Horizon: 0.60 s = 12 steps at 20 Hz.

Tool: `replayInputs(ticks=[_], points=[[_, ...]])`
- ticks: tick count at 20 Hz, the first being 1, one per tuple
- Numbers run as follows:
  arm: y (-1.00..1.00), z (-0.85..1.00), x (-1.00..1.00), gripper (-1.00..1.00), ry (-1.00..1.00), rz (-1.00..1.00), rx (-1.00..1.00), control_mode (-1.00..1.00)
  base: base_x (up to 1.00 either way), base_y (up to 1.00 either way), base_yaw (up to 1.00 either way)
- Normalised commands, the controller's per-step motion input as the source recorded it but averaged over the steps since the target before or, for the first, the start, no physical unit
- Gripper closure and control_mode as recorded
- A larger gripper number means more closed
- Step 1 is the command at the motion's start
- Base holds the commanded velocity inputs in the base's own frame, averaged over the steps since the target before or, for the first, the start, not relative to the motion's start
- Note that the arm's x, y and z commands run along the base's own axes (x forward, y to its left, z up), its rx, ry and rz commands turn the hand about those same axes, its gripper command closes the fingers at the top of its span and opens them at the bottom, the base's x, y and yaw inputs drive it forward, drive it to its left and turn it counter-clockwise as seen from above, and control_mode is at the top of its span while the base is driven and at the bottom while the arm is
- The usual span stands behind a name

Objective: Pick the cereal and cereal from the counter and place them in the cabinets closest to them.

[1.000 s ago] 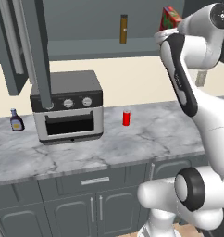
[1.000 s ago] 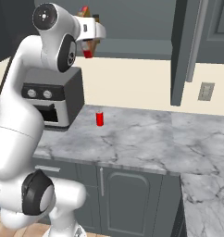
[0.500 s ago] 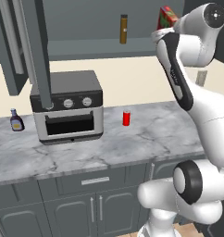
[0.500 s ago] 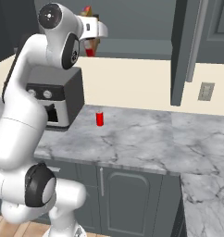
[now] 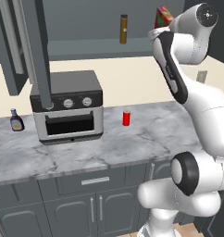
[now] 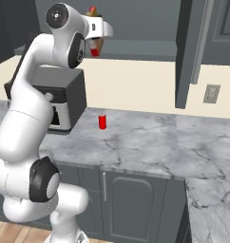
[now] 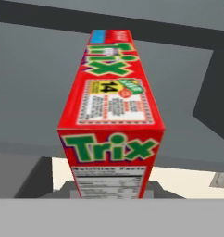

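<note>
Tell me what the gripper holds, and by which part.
The gripper holds the red cereal box, apparently around the middle of its height; the fingers themselves are hidden.

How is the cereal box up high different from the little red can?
The cereal box is held up by the gripper at the open cabinet; the red can stands on the counter. The cereal box is a flat-sided carton with lettering; the red can is round and plain. Both are mostly red.
</note>
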Motion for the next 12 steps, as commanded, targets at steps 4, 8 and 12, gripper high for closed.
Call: replayInputs(ticks=[4,8,12], points=[[0.00,0.00,0.26,1.00,0.01,0.00,0.00,-1.00,0.00,0.00,0.00],[0.00,0.00,0.26,1.00,0.01,0.00,0.00,-1.00,0.00,0.00,0.00],[0.00,0.00,0.25,1.00,0.03,0.00,0.00,-1.00,0.00,0.00,0.00]])
